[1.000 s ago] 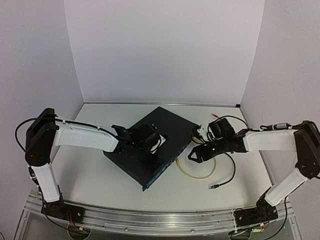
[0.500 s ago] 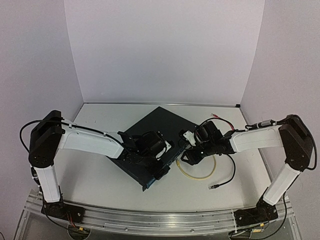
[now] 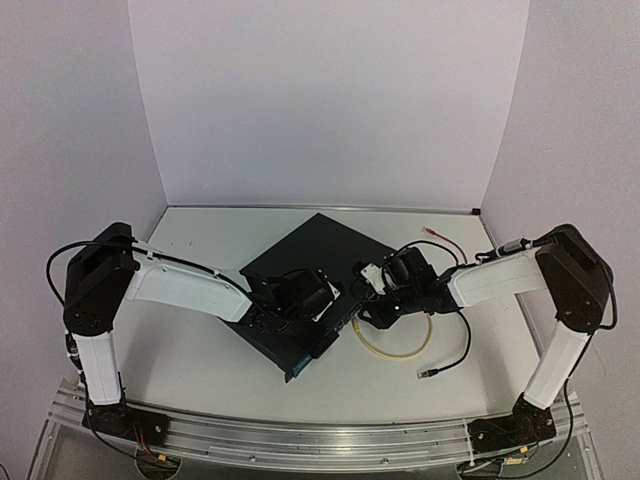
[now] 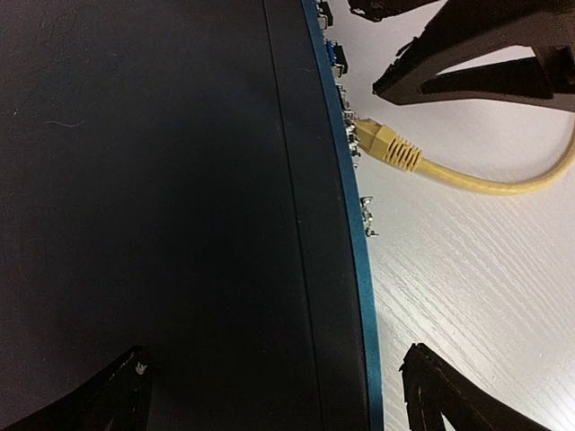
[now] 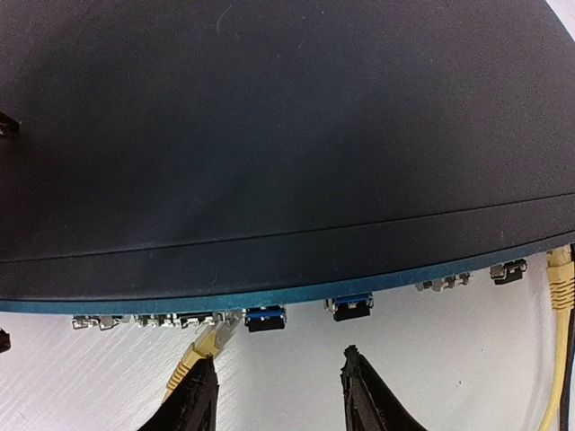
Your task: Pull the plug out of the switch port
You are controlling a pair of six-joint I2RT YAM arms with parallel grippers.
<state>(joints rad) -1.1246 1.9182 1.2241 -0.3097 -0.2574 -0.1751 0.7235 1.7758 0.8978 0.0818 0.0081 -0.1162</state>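
The switch (image 3: pixel 305 250) is a flat dark box lying at an angle in the middle of the table, its blue-edged port face (image 5: pixel 296 303) turned to the right arm. A yellow plug (image 4: pixel 386 144) sits in one port (image 5: pixel 211 334), and its yellow cable (image 3: pixel 398 351) loops over the table. My right gripper (image 5: pixel 278 382) is open just in front of the port face; its left finger (image 5: pixel 190 395) lies against the plug's cable and nothing is between the jaws. My left gripper (image 4: pixel 274 373) is open and straddles the switch's port edge, with one finger over the top panel and one over the table.
A black cable (image 3: pixel 452 350) with a loose plug end trails on the table right of the yellow loop. A thin red wire (image 3: pixel 440 238) lies near the back right corner. Another part of the yellow cable (image 5: pixel 559 305) hangs at the right edge of the right wrist view. White walls close in three sides.
My right gripper has moved left up to the switch's port face and its jaws have narrowed. My left gripper has slid over the switch toward its port edge.
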